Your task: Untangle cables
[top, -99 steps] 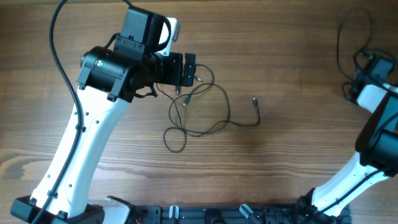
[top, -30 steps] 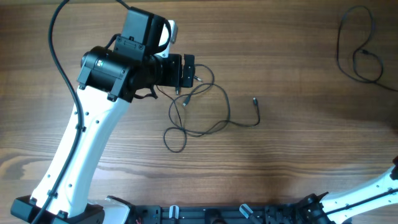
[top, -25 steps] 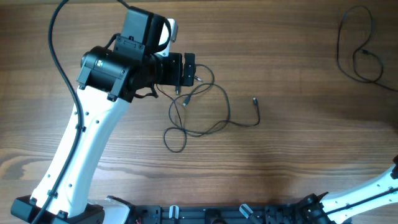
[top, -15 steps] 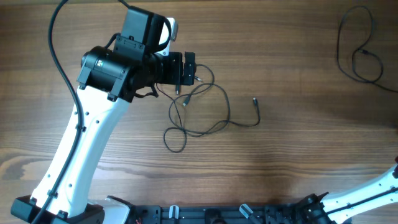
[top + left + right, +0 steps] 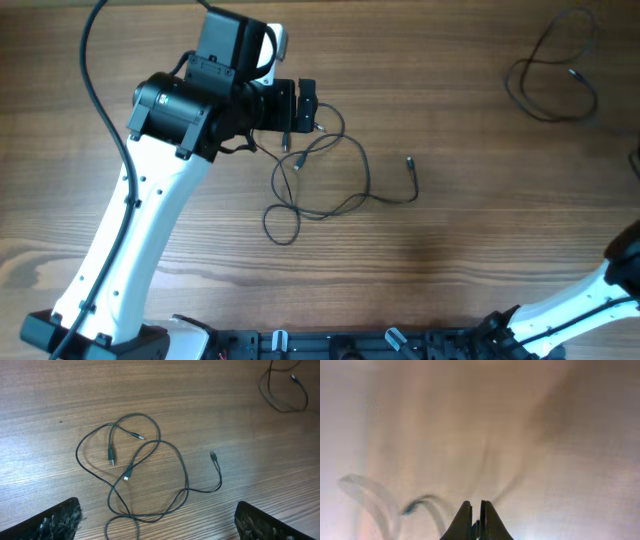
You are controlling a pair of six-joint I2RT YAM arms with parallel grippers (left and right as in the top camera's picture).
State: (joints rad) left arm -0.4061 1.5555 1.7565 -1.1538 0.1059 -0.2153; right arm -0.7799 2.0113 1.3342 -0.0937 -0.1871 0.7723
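Overhead: left tool (image 5: 307, 106) poised at the tangled cables (image 5: 320, 178)

The tangled cables sprawl away from the left tool toward the middle of the counter (image 5: 450, 250), one plug end (image 5: 409, 160) trailing out to the right; this arm is much the nearer; its jaws stand wide apart, holding nothing; another looped cable (image 5: 550, 75) lies well apart, far right; the right tool (image 5: 472, 521) is pinched closed, and I cannot tell whether it grips anything.

right wrist view: blurred | right arm (image 5: 580, 298): cut by edge | left fingers (image 5: 55, 519): cropped
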